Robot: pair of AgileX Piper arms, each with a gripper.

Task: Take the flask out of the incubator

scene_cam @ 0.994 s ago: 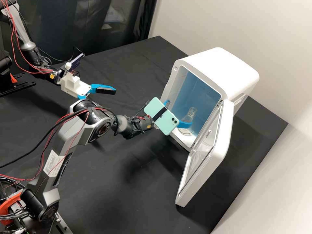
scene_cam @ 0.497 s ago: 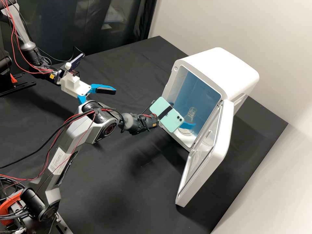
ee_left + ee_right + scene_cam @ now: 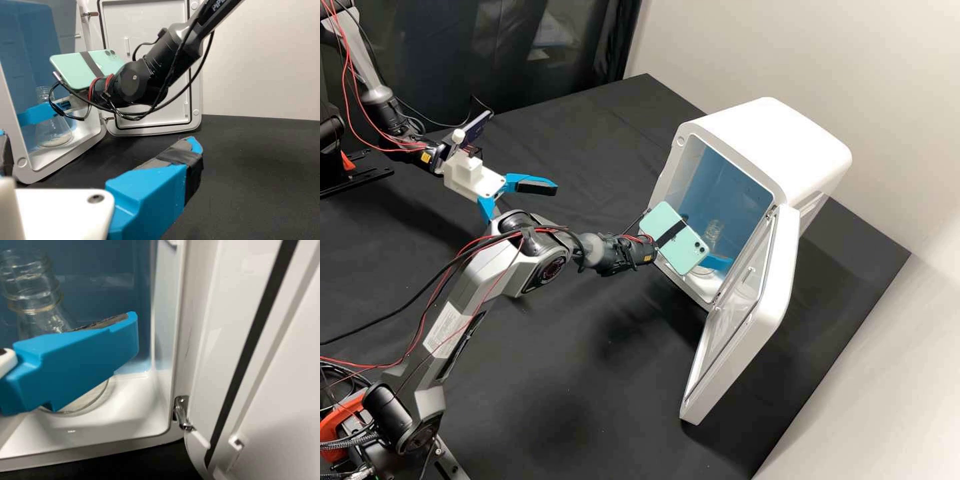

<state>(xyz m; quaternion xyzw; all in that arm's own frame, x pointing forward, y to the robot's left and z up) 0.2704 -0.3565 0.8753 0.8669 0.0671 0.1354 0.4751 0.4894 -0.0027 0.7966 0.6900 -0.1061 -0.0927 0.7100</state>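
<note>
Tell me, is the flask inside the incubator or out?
Inside: the flask stands upright on the floor of the incubator, whose door is open.

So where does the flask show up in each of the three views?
High view: flask inside the open incubator, just past the mint phone.
Left wrist view: flask on the incubator floor, behind a blue finger.
Right wrist view: flask close up, behind that finger.
Shared landmark: the right arm's blue finger beside the flask.

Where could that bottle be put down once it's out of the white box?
Bare bench spreads beside the right arm, up to the door; another patch lies between the left gripper and the incubator. Inside, around the flask and right gripper, it is crowded.
</note>
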